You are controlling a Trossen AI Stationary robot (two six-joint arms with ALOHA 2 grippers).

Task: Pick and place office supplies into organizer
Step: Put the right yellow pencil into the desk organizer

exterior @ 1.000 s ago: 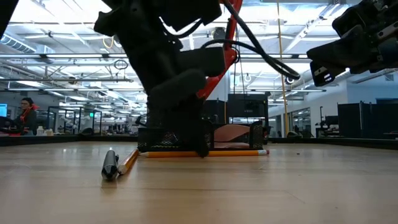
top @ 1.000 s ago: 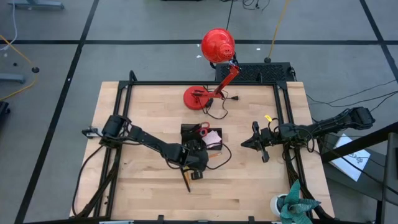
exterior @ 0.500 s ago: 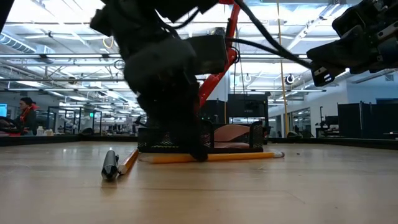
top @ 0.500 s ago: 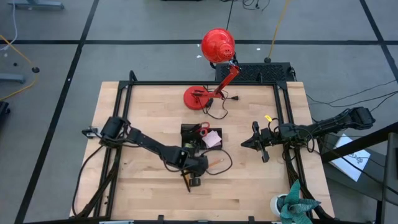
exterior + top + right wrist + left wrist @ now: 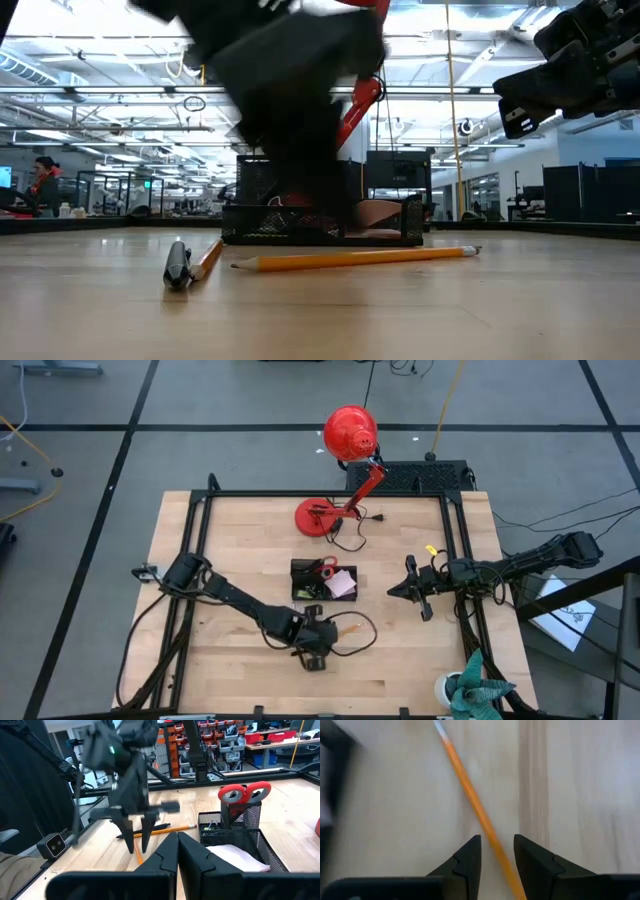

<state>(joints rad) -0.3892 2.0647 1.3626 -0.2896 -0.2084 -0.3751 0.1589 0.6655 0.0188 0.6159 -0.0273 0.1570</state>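
Note:
The black mesh organizer (image 5: 304,582) stands at mid-table and holds red-handled scissors (image 5: 322,568) and a pink pad (image 5: 343,584). An orange pencil (image 5: 355,259) lies flat on the wood in front of the organizer. My left gripper (image 5: 497,845) is open and points steeply down, one finger on each side of that pencil (image 5: 470,800). A black pen (image 5: 177,266) and a second pencil (image 5: 207,260) lie side by side nearer the table's left. My right gripper (image 5: 392,592) hangs shut and level to the right of the organizer, holding nothing. My left gripper stands astride the orange pencil (image 5: 492,847), close to one of its ends, with its fingers coming from above and slanting across it. The pencil lies flat on the table. I cannot tell whether either finger touches it.
A red desk lamp (image 5: 348,432) stands on its round base (image 5: 318,517) behind the organizer, its cord trailing on the wood. A small yellow piece (image 5: 432,549) lies by the right rail. Bare wood stretches along the near edge.
My left gripper has moved from the organizer's front toward the table's near edge, its finger gap the same. The orange pencil, which lay along the organizer's front wall, has slid with it toward the near edge and a little right, and now lies askew, clear of the organizer.

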